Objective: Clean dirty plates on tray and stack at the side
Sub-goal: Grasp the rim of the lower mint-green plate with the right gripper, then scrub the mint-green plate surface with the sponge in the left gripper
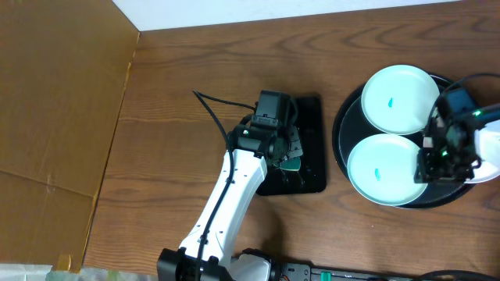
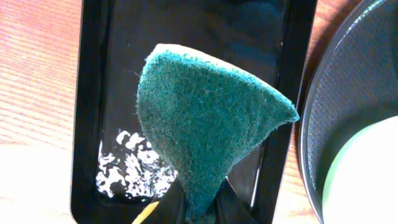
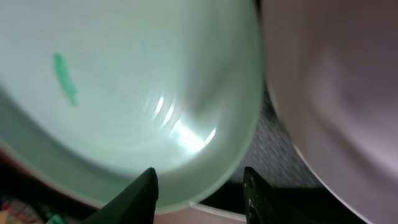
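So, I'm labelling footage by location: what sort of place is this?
Probably a robot test bench, not a real kitchen: a wooden table with cardboard alongside, a scouring sponge over a small black tray, plates staged on a round tray.

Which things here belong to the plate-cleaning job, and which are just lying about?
Job: two pale mint round plates, white round plate, large round black tray, green scouring sponge, small black rectangular tray.
Lying about: brown cardboard sheet, black power strip.

The left arm (image 1: 233,181) is a white link with black joints and a thin black cable (image 1: 209,108); the right claw (image 3: 199,183) has dark tapered fingers (image 3: 140,194).
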Controlling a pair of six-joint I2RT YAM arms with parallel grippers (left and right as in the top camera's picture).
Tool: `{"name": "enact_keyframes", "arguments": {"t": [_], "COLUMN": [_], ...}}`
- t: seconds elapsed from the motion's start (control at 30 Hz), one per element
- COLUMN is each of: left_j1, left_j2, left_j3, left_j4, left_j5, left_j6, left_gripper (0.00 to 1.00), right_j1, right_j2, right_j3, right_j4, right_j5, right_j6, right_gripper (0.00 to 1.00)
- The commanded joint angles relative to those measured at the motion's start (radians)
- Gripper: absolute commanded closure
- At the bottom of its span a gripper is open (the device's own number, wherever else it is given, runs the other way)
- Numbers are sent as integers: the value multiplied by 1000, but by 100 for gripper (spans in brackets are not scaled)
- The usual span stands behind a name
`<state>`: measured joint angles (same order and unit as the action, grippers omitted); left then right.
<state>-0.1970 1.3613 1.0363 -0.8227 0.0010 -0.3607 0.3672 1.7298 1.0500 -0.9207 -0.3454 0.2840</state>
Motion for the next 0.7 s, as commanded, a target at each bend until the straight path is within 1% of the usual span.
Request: {"name": "enact_keyframes", "arguments": {"t": [0.0,0.13,0.2,0.3,0.37,0.53,0.6,0.67], "left_j1": [5,5,5,5,5,5,5,5], "left_j2": [0,0,0,1,0,0,0,0], "left_j3": [-8,-8,-8,-8,-8,-8,-8,-6], "left_j4": [0,0,1,1,1,2,7,14], "left_j5": [-1,-1,-1,-1,-1,16,41,81], "left_j6": [20,20,20,20,20,26,29,39], "left_gripper": [93,93,93,93,93,93,93,93], "right_j1": [33,40,40,39,39,40,40,39], "right_j2": [25,37,37,37,37,37,37,37], "right_j3": [-39,-61,-63,-63,-63,-63,-63,-63], "right_j4": [21,53,79,134,176,233,249,264], "right_j5": [74,113,113,113,113,151,187,192], "right_j6": [112,130,130,131,135,231,266,265], "right_gripper": [59,61,64,75,80,99,99,99]}}
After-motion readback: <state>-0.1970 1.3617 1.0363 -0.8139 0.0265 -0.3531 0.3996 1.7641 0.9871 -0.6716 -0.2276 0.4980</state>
